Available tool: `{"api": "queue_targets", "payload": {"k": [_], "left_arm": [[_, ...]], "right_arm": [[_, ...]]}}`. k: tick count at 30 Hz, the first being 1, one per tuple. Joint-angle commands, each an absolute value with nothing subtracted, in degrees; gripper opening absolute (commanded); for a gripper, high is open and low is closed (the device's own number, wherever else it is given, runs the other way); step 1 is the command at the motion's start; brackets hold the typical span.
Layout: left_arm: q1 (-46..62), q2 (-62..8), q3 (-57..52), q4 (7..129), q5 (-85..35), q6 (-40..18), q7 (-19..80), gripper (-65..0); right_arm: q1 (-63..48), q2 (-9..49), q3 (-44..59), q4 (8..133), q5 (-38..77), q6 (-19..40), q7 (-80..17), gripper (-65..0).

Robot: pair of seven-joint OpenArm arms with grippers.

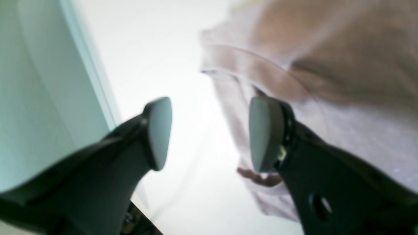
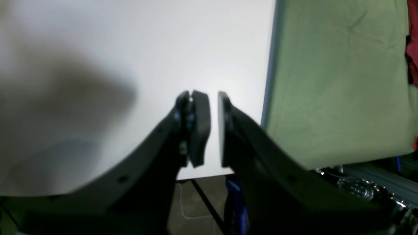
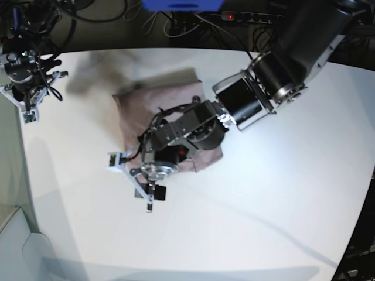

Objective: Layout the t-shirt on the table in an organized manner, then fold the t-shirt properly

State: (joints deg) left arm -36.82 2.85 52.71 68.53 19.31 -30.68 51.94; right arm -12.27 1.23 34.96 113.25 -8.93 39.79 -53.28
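The table (image 3: 275,199) takes up nearly everything in the base view, big plain white top, mostly bare. Sitting a bit toward its far-left part is the t-shirt (image 3: 153,99), and it's already a compact pink rectangle with stacked layers, so I'd say the folding is basically finished or down to the last tidy-up.

The arm carrying the left wrist camera reaches right across the bundle, and it hides a good chunk of the near half of the cloth. The left gripper (image 1: 209,133) hangs over the near edge of the shirt with its jaws spread wide and nothing between them, just white table showing through the gap. One fingertip (image 1: 266,133) sits over the fabric's border, the other is out over bare tabletop (which reads to me like a fold edge was just let go, but that's a guess). The picture is blurry, so I can't tell if it actually touches the cloth.

The right gripper (image 2: 214,127) is parked well away, at the far left corner of the table near its edge, probably to stay out of the way. Its jaws are nearly together with a thin slit between the pads, holding nothing.
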Motion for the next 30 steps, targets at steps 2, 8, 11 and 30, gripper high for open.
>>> {"api": "queue_targets", "payload": {"k": [2, 8, 11, 30], "left_arm": [[-38.5, 1.5, 47.7, 72.1, 22.1, -29.9, 53.8, -29.2], [-31.3, -4.2, 30.5, 81.6, 22.5, -29.9, 55.4, -31.2], [-26.3, -6.5, 21.5, 86.0, 22.5, -30.0, 56.9, -40.0], [11.3, -12.8, -12.6, 110.3, 22.2, -30.4, 59.9, -61.4]], "right_arm": [[-12.1, 0.6, 35.0, 114.4, -8.7, 40.0, -52.4, -58.7], [-11.9, -0.8, 31.3, 114.0, -8.7, 40.0, -52.4, -58.7], [-11.9, -0.8, 27.8, 113.9, -8.7, 40.0, -52.4, -58.7], [-12.2, -5.5, 13.1, 101.8, -8.7, 40.0, -45.1, -58.7]]}}
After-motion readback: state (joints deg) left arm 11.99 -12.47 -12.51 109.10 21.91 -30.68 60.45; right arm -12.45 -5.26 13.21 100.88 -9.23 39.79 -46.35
